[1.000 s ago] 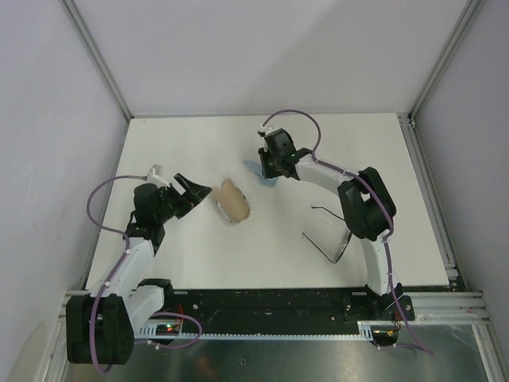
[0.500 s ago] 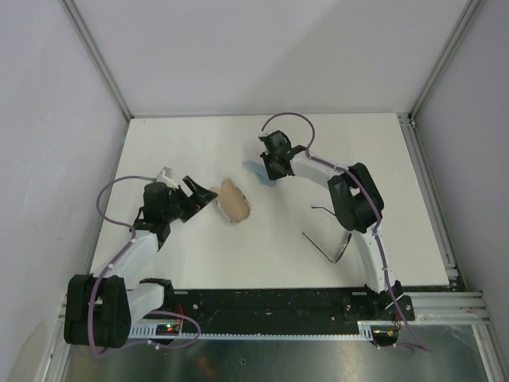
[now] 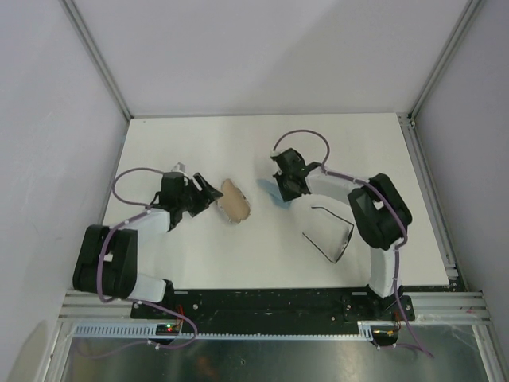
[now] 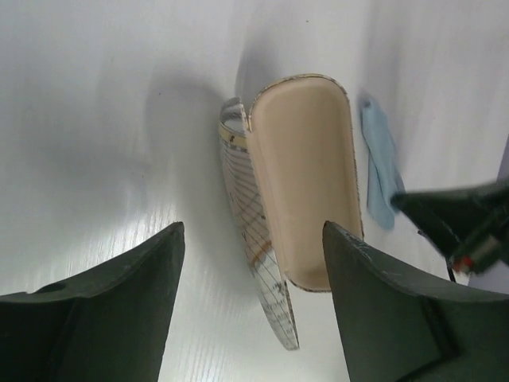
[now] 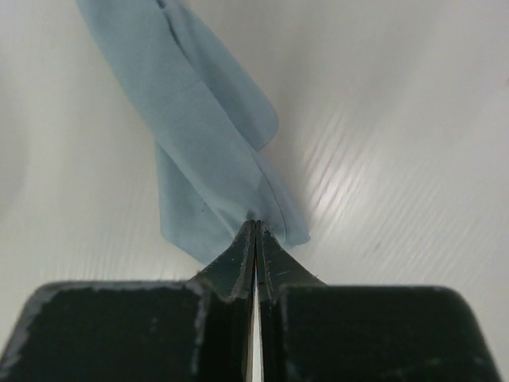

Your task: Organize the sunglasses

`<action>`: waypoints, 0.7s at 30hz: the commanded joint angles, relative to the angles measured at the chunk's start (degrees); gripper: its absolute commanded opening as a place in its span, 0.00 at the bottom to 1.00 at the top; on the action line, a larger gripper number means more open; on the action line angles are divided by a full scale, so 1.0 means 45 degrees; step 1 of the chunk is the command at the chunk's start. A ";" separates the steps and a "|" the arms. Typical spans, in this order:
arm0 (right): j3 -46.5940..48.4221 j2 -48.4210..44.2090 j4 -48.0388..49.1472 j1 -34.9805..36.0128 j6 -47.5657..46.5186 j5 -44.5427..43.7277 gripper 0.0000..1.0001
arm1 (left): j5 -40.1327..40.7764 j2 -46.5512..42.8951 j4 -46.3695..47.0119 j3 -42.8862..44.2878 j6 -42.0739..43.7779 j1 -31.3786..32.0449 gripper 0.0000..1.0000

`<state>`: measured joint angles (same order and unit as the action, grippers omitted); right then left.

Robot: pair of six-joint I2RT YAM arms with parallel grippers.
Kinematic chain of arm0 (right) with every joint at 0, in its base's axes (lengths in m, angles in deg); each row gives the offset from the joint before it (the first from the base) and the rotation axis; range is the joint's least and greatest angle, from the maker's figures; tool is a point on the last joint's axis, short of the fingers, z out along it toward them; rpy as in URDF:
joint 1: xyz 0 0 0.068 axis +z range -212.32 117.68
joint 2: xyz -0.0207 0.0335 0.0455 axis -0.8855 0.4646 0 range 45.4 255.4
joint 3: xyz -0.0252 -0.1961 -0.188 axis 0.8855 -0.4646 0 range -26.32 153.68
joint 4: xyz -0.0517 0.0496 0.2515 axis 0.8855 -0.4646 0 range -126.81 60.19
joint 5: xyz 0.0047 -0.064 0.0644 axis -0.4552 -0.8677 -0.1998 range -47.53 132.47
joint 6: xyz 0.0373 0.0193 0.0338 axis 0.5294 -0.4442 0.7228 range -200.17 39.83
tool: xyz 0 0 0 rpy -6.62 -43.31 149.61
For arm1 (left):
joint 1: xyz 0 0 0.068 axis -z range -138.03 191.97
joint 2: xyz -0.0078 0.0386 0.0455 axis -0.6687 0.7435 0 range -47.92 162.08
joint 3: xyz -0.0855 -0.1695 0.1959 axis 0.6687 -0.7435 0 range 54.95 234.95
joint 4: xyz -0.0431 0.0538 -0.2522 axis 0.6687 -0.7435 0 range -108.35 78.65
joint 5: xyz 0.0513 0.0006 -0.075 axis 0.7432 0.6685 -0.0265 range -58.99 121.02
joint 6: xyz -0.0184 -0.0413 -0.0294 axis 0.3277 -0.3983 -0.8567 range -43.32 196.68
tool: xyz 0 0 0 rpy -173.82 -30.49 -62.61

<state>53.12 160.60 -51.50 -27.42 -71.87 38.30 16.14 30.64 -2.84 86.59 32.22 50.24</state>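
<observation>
seemingly untouched, sunglasses [image 3: 332, 236] lie apart from right jaws pinching the cloth [image 5: 208, 139].

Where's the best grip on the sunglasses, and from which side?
Likely the front frame, from straight above, fingers straddling the rim. The sunglasses lie open on the table, temples pointing toward its middle, all thin wire; the front looks the sturdiest part. It lies nearest the right arm, but the right hand is shut on the blue cloth.

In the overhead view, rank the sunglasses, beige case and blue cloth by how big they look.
1. sunglasses, by spread.
2. beige case.
3. blue cloth, partly hidden under the right pincer.
</observation>
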 commanded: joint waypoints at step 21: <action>-0.5711 -0.5896 0.0015 0.2868 0.2039 0.1315 0.12 | 0.0935 0.5620 0.1125 0.5510 0.0369 0.0293 0.28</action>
<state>29.15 138.04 -52.59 -14.42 -65.08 43.07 18.87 52.92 0.20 105.62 33.33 51.23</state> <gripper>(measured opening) 0.063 0.289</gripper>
